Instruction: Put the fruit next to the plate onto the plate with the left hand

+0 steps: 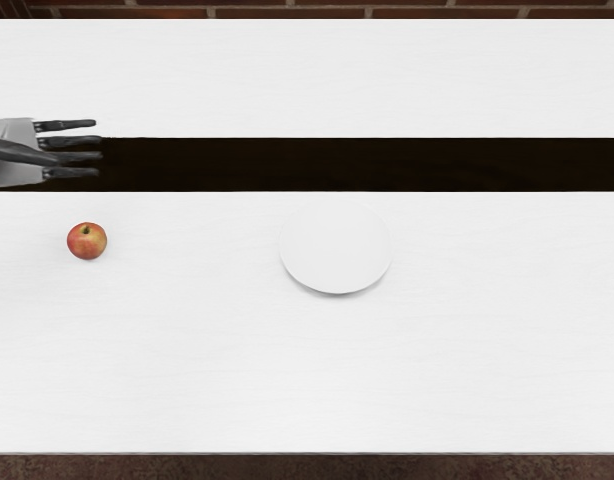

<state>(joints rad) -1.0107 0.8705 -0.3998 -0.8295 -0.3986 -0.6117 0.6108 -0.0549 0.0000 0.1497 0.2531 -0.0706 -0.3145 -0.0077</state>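
One apple (87, 241) sits on the white bench (307, 380), well to the left of the plate (335, 248) and apart from it, with bare bench between the two. The apple is nearly round, so no long axis can be told. Its short brown stem (86, 229) shows near the upper edge, tipped toward the far side of the bench. Its skin is smooth and mostly red, with a yellowish patch on the left flank.

The plate is a plain white disc, round and shallow, and its smooth surface almost blends into the benchtop. A soft shadow marks its lower rim, and nothing lies on it.

The left hand (47, 150) comes in at the left edge, beyond the apple and clear of it, over the dark gap (367, 165) that separates the bench from a second white surface (307, 80). Its dark fingers (72, 125) are stretched out straight, pointing right, released and holding nothing. A strip of brick wall (287, 10) runs along the top.
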